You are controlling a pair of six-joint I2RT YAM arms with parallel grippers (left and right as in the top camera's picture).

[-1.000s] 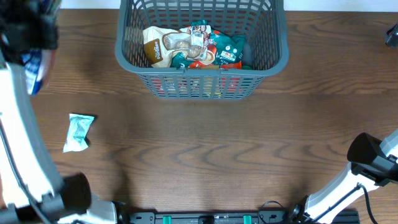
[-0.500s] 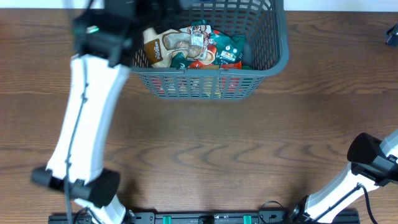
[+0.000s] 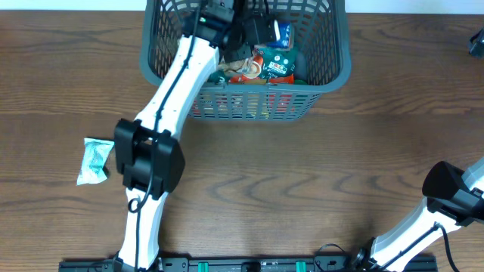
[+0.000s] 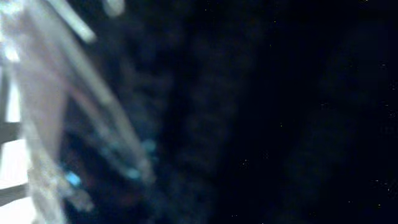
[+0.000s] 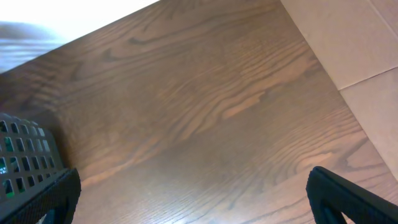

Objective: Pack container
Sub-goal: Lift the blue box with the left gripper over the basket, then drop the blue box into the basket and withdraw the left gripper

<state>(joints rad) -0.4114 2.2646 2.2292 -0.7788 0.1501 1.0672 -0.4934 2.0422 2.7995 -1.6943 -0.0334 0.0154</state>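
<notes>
The large dark grey slotted plastic basket (image 3: 325,85) was logged at the worktop's (image 3: 302,181) far edge, the left gripper (image 3: 261,29) positioned inside it with jaws unreadable, the right gripper (image 5: 193,202) jaws apart, and a small pale green packet (image 3: 96,160) was found well left of the basket, long axis near-to-far, nearer the left arm.

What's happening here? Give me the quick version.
The left arm reaches into the grey basket, the left pincer over the snack packets piled inside, a blue packet at its tip. Whether it grips that packet is unclear, as the wrist view is dark blur. One pale green packet lies on the table. The right pincer sits open, away from the basket.
</notes>
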